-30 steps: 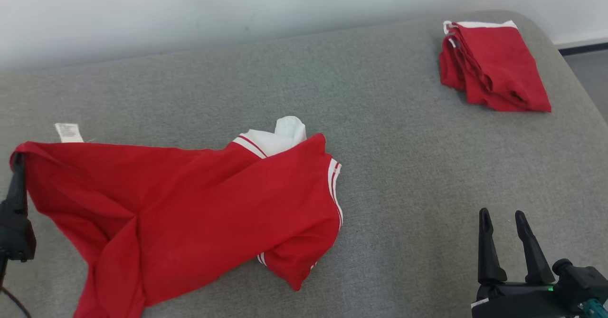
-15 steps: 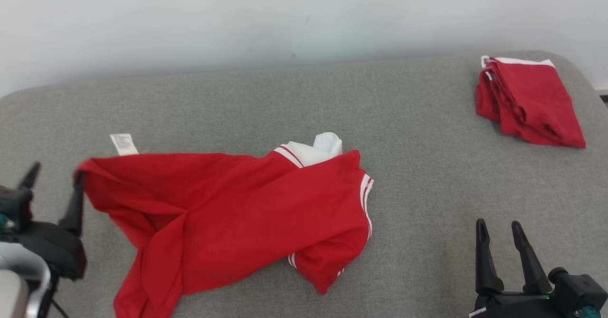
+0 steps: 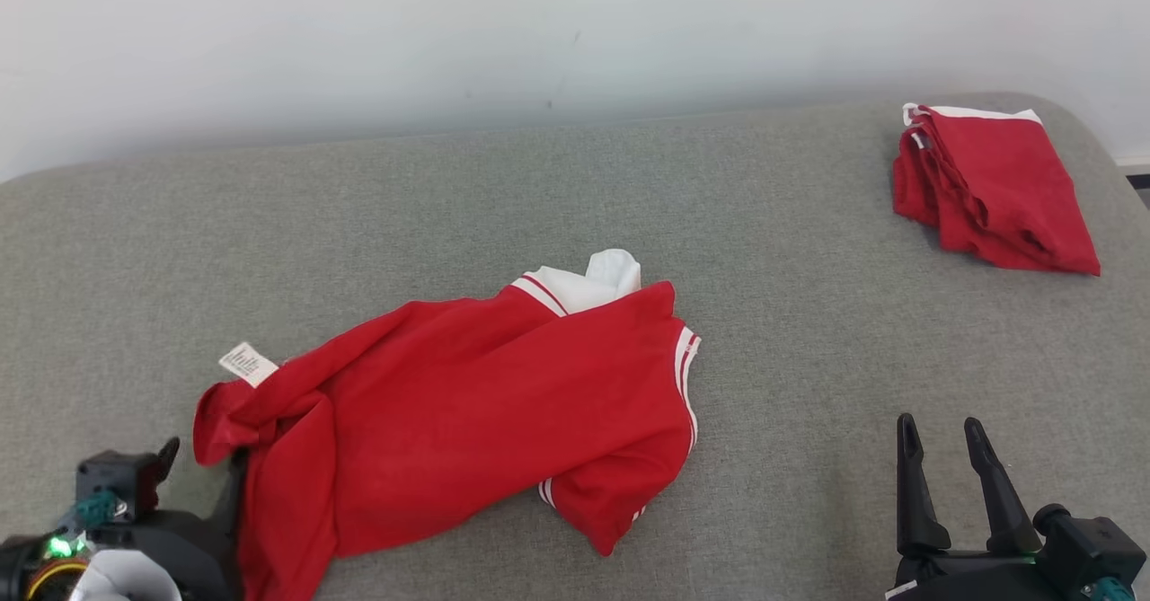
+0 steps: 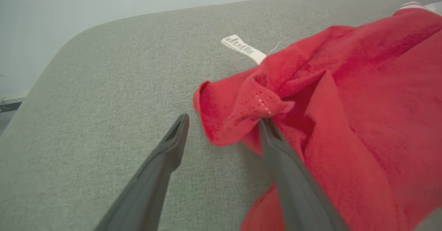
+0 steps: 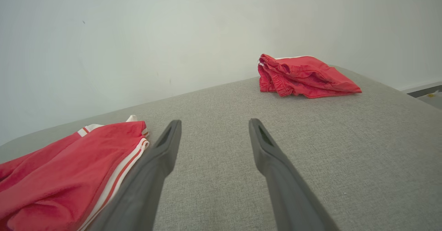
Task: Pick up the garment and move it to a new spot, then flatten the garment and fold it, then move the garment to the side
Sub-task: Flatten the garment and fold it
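Down at the lower left of the head view, the left gripper [image 4: 224,118] is standing wide open and gripping nothing. From the left wrist, one finger [image 4: 285,165] is sitting with its tip under a bunched corner fold of the red jersey [image 3: 467,412], and the other is hanging over bare grey upholstery [image 3: 809,358]. A white care label [image 3: 245,364] is sticking out beside that corner. The jersey is lying crumpled across the middle-left of the upholstery, showing its white collar [image 3: 593,282] at the far edge and white-striped trim on its right side. At the lower right, well apart from the jersey, the right gripper [image 3: 939,423] is hovering open and empty over the upholstery. A folded red garment [image 3: 988,192] is resting at the far right corner, near the pale wall [image 3: 449,35].
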Controlling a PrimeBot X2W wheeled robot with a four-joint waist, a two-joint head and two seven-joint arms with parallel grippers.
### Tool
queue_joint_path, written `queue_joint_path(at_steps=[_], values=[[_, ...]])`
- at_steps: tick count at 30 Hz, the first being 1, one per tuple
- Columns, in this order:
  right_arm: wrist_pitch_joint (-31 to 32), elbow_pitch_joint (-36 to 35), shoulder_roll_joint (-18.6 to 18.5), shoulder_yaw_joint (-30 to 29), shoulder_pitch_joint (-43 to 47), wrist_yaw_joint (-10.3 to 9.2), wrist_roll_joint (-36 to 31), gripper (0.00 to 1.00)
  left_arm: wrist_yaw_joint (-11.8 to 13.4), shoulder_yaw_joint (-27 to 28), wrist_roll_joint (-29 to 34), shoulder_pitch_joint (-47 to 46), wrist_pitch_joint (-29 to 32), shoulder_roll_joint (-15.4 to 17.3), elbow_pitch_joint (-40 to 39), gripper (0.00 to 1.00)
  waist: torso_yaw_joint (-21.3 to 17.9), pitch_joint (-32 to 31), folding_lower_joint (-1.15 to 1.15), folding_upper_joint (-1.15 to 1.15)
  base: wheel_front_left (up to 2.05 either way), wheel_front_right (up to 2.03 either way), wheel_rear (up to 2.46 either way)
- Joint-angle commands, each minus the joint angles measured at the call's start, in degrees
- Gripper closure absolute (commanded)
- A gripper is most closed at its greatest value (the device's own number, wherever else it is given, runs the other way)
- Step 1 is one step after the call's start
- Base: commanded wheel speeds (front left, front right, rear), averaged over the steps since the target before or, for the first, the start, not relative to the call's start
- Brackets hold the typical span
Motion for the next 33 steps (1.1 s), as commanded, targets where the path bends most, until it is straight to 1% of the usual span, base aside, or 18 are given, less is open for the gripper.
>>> queue_joint_path(at_steps=[1, 5, 8, 13, 20, 23, 25, 26, 31, 33], values=[[-0.24, 0.05, 0.00, -0.18, -0.30, -0.12, -0.19, 0.00, -0.36, 0.13, 0.09, 0.31, -0.86, -0.19, 1.09, 0.00, -0.12, 0.06, 0.00, 0.00, 0.00, 0.00, 0.00], [-0.24, 0.11, -0.01, -0.52, 0.19, -0.12, -0.38, 0.00, -0.84, -0.65, -0.05, -0.36, -2.61, -1.62, 3.62, 0.00, -0.03, -0.34, 0.00, 0.00, 0.00, 0.00, 0.00], [-0.24, 0.08, -0.01, -0.80, 0.80, -0.12, -0.46, 0.00, -0.73, -1.17, 0.47, -0.38, -4.24, -2.12, 4.39, 0.00, 0.33, -1.01, 0.00, 0.00, 0.00, 0.00, 0.00], [-0.24, 0.01, -0.01, -1.22, 1.80, -0.11, -0.58, 0.00, 0.20, -1.34, 0.68, 1.11, -6.28, -3.54, 3.27, 0.00, 1.40, -2.46, 0.00, 0.00, 0.00, 0.00, 0.00], [-0.24, -0.28, -0.01, -0.98, 2.91, -0.12, -0.68, 0.00, 1.04, -2.90, 1.18, 3.96, -6.92, -5.63, 1.26, 0.00, 3.49, -3.88, 0.00, 0.00, 0.00, 0.00, 0.00], [-0.24, -0.49, -0.02, -1.04, 3.34, -0.12, -1.01, 0.00, 2.43, -2.20, 2.16, 5.63, -8.07, -6.13, -1.77, 0.00, 4.18, -4.54, 0.00, 0.00, 0.00, 0.00, 0.00], [-0.24, -0.64, -0.01, -1.23, 3.56, -0.12, -1.13, 0.00, 3.77, -0.94, 2.50, 6.84, -8.41, -6.36, -4.70, 0.00, 4.58, -4.94, 0.00, 0.00, 0.00, 0.00, 0.00], [-0.24, -0.64, -0.01, -1.23, 3.56, -0.12, -1.13, 0.00, 3.77, -0.94, 2.50, 6.84, -8.41, -6.36, -4.70, 0.00, 4.58, -4.94, 0.00, 0.00, 0.00, 0.00, 0.00], [-0.24, -0.76, -0.07, -1.26, 4.21, -0.11, -1.16, 0.00, 6.90, 4.04, 6.01, 11.55, -8.45, -7.31, -15.75, 0.00, 5.51, -5.94, 0.00, 0.00, 0.00, 0.00, 0.00], [-0.24, -0.83, -0.07, -1.15, 4.32, -0.11, -1.09, 0.00, 7.69, 6.33, 7.36, 13.79, -8.46, -7.89, -19.93, 0.00, 5.66, -6.19, 0.00, 0.00, 0.00, 0.00, 0.00]])
